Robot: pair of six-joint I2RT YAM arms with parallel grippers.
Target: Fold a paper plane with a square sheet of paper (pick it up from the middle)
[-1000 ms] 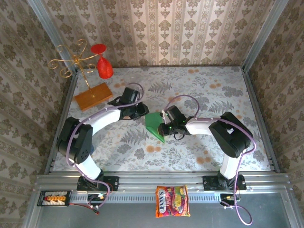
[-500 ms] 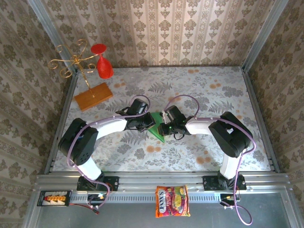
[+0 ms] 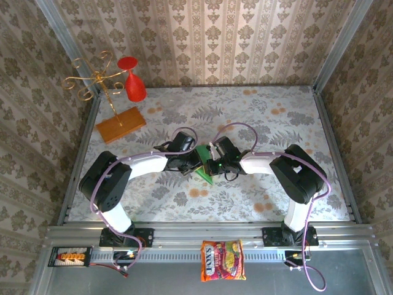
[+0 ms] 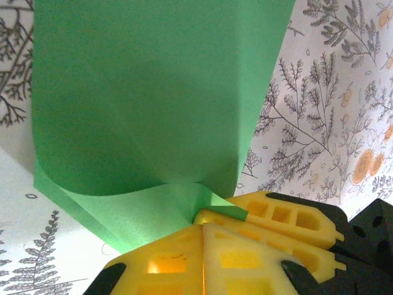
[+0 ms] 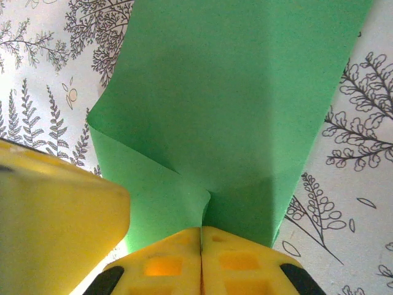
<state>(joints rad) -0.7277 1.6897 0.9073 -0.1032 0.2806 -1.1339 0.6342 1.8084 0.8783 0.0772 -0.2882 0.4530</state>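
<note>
Top external view: a flower-patterned counter (image 3: pixel 264 117) is seen, boxed in by papered walls (image 3: pixel 215 37). Two arms are bent inward over it, the left arm (image 3: pixel 141 165) and the right arm (image 3: pixel 270 161), so that their ends meet near the counter's middle. An orange-brown board (image 3: pixel 121 125) carrying a gold wire stand (image 3: pixel 92 77) is set at the far left, and a red glass (image 3: pixel 133 86) is hung bowl-down at the stand. A printed snack packet (image 3: pixel 222 268) is laid on the near rail (image 3: pixel 184 235), between the arm bases. The green paper sheet (image 3: pixel 206 175) is between the two arm ends over the counter's middle, partly folded and curled. The left tool (image 3: pixel 191 161) is pressed together on the sheet; in the left wrist view its yellow fingers (image 4: pixel 178 258) are seen meeting, with a curled edge of the paper at their tips. The right tool (image 3: pixel 213 165) is clamped onto the sheet, its fingers (image 5: pixel 239 261) closed flat against each other on a puckered edge. The two tools are placed just beside one another.
</note>
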